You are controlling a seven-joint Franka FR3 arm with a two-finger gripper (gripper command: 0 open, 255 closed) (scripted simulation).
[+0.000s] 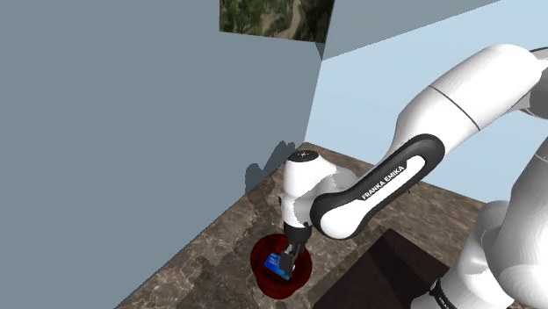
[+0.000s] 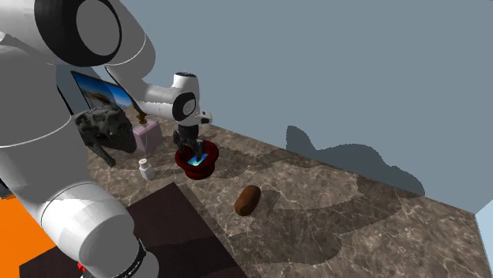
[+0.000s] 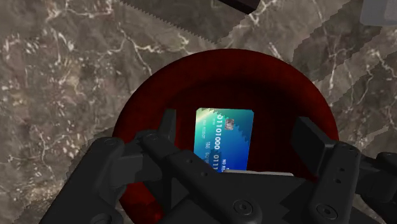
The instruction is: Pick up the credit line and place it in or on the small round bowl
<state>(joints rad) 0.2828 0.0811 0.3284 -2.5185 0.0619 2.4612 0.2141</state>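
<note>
A blue-green credit card (image 3: 224, 137) lies in the dark red round bowl (image 3: 146, 108). My black gripper (image 3: 238, 130) hangs just over the bowl, open; its fingers (image 3: 167, 124) stand on either side of the card with a gap to each edge. In the shoulder view the gripper (image 1: 288, 255) reaches down into the bowl (image 1: 261, 268), and the card (image 1: 278, 262) shows at its tip. The second exterior view has the bowl (image 2: 207, 168) on the marble top with the card (image 2: 198, 161) under the gripper (image 2: 192, 152).
A brown oblong object (image 2: 247, 200) lies on the marble top near the bowl. A small white jar (image 2: 144, 169), a pale box (image 2: 147, 136) and a dark animal figure (image 2: 107, 130) stand beside the bowl. A grey wall (image 1: 132, 132) runs close behind.
</note>
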